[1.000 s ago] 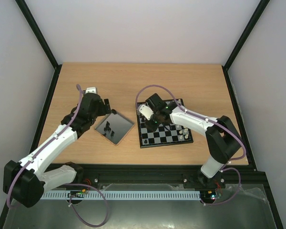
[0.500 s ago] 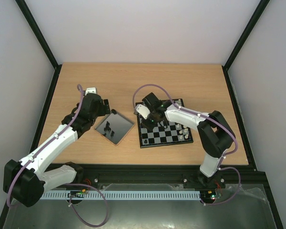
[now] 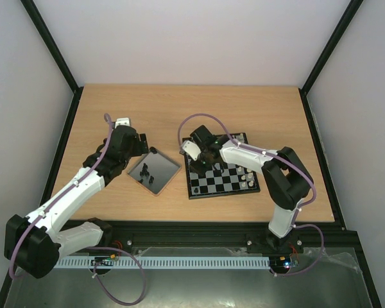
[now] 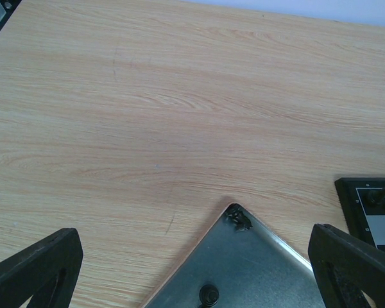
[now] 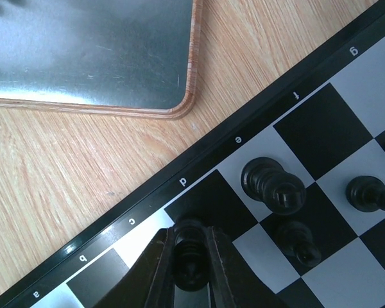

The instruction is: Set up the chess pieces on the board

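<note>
Where the right claw point(image 5: 189, 236) sits: low over the edge row of the board point(image 5: 199, 160), on the side that faces the tray point(image 5: 115, 51).
Right claw, state: fingers point(image 5: 160, 256) pressed in close on either side of a black piece point(image 5: 190, 269), pinching it.
Pinched piece: upright between the fingers, at the dark square next to the border letter d; whether its base touches the square cannot be told.
Other black pieces: three stand ahead of this claw and to its right. The tall one point(image 5: 273, 186) is the nearest, just past the fingertips. A smaller one point(image 5: 298, 242) is beside the right finger, and a third point(image 5: 371, 192) is farther right.
Pale pieces point(image 3: 246, 176): in the top view, clustered on the side of the board away from the right claw.
Tray, seen from the right claw: ahead and to the left, off the board. Its rounded corner is near the black border but apart from it.
Left claw point(image 4: 194, 239): spread wide with nothing between the fingers, hanging over a corner of the tray.
Pieces in the tray: two small dark ones lie between the left claw's fingers, one point(image 4: 239, 219) tucked into the corner and one point(image 4: 209, 295) closer to the claw.
Table point(image 4: 147, 96): light wood, stretching ahead of the left claw.
</note>
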`<state>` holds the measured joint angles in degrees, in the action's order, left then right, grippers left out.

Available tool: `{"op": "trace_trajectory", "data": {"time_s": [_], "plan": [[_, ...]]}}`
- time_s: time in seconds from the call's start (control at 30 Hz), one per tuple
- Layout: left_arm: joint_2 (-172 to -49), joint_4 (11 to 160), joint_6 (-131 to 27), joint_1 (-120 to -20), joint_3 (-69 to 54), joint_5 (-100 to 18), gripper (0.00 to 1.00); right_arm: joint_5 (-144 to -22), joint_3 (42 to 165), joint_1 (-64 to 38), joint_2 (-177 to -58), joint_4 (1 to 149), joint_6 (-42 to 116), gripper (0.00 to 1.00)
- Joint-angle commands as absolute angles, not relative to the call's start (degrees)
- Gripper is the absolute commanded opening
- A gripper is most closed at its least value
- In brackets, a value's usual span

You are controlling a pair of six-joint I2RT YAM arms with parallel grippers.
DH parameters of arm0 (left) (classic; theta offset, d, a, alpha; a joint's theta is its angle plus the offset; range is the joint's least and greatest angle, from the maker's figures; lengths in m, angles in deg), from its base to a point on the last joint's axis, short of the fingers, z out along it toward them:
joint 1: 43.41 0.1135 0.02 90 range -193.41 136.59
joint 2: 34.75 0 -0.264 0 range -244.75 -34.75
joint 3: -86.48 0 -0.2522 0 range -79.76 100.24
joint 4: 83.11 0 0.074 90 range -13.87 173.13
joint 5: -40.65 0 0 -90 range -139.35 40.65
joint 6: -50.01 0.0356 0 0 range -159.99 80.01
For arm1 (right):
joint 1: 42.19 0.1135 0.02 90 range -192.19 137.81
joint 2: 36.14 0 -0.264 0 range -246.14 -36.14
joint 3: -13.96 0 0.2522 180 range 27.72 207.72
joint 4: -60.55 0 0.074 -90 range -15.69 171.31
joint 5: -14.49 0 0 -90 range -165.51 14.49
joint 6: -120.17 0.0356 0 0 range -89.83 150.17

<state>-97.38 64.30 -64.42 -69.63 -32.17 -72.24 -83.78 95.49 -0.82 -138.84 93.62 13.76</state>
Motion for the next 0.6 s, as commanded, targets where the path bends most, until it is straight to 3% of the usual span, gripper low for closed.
{"op": "trace_trajectory", "data": {"time_s": [0.0,0.57], "plan": [[-97.7,63.9,-63.7,-69.3,-32.6,-72.2,0.99,-82.7,96.9,-0.4,-140.4,93.8,14.3,0.16],[-98.4,64.1,-62.8,-69.3,-32.6,-71.6,0.99,-84.0,98.2,-0.4,-138.1,96.3,16.1,0.39]]}}
